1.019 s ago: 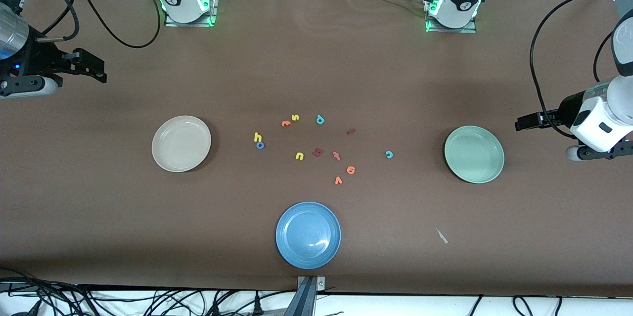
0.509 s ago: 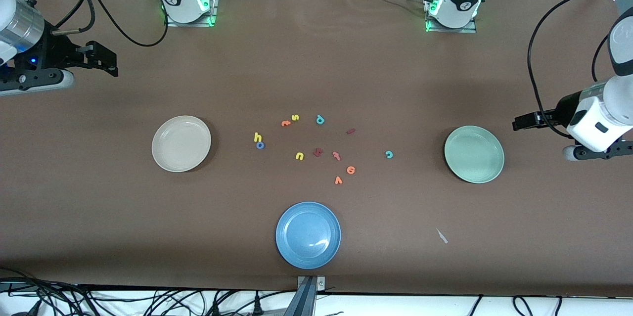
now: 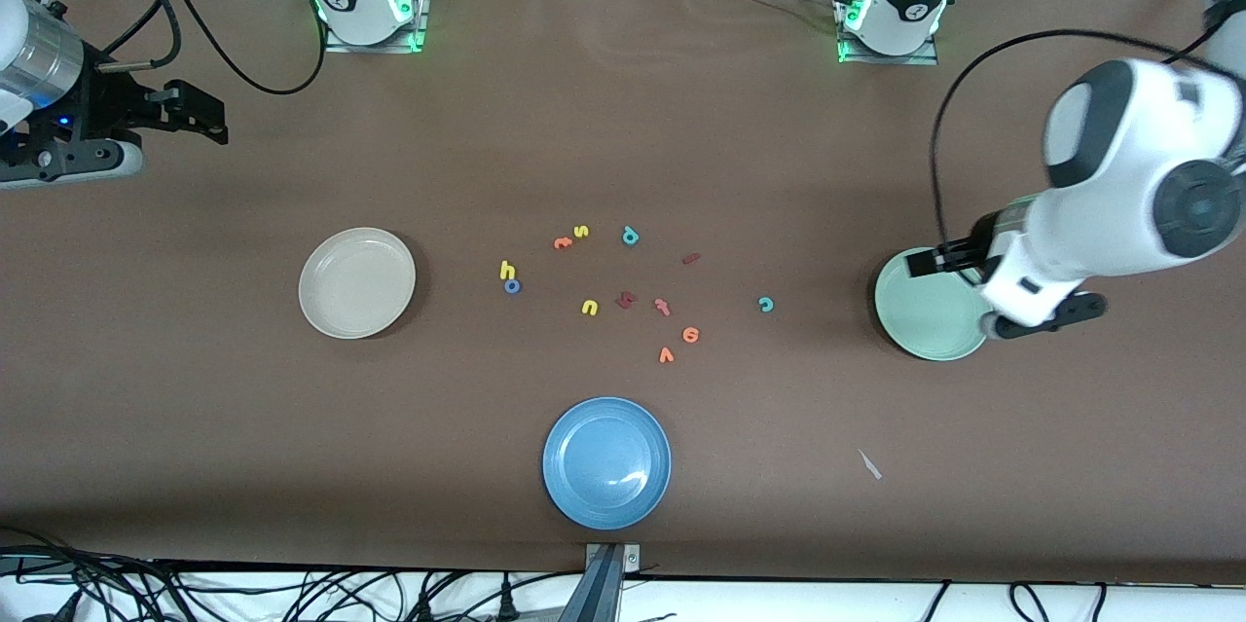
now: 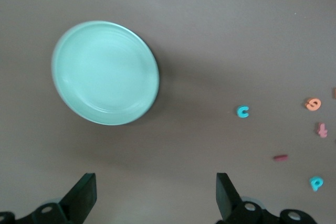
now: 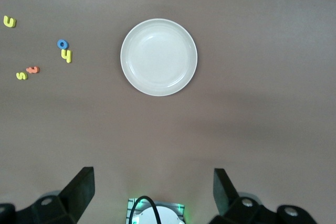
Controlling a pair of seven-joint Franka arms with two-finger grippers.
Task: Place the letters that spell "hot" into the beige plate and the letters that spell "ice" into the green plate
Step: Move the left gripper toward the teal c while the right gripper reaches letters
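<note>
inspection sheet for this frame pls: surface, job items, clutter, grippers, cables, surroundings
Surface: brown table, a small pale scrap lying on it.
Job's things: beige plate and green plate both without letters; yellow h touching blue o; teal c, orange e, dark red i loose mid-table.
Clutter: blue plate; yellow u, yellow s, orange v.
Grippers: left gripper open over the green plate; right gripper open, waiting at its end.
Cables: black cables cross the table near the right arm's base.
Surroundings: cables below the table edge.
</note>
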